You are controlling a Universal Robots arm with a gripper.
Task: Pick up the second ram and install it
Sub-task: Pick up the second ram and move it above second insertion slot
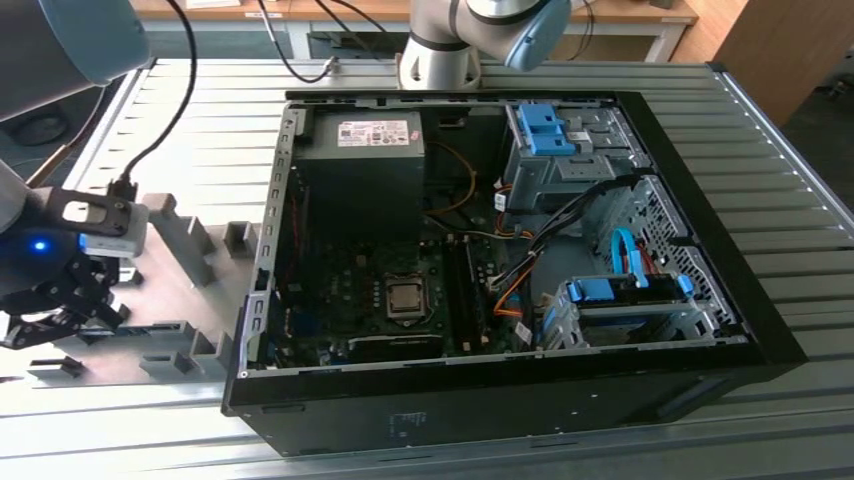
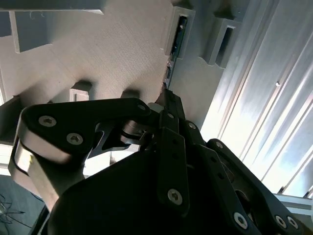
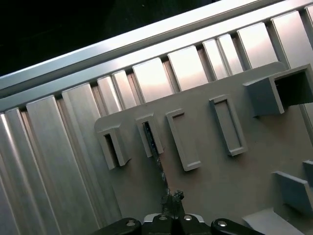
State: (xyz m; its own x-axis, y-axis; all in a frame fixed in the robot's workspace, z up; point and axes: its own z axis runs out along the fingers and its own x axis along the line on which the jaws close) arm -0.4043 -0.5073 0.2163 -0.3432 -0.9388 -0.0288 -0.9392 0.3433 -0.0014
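Memory stick (image 3: 162, 172): thin dark strip, seen edge-on in both wrist views. It was pinched between the closed fingers of my claw (image 3: 171, 199), above a narrow slot of the grey holder (image 3: 220, 181). I could not tell whether its lower end was clear of that slot. The holder lay on the ribbed metal table (image 1: 767, 150), just beside the open computer case (image 1: 467, 420), at the exterior view's left.

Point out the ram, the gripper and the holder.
ram (image 3: 149, 139), first wrist view: the stretch showing in its slot.
gripper (image 2: 165, 100), second wrist view: where the fingertips meet.
holder (image 3: 220, 181), first wrist view: bare flat face below a slot.
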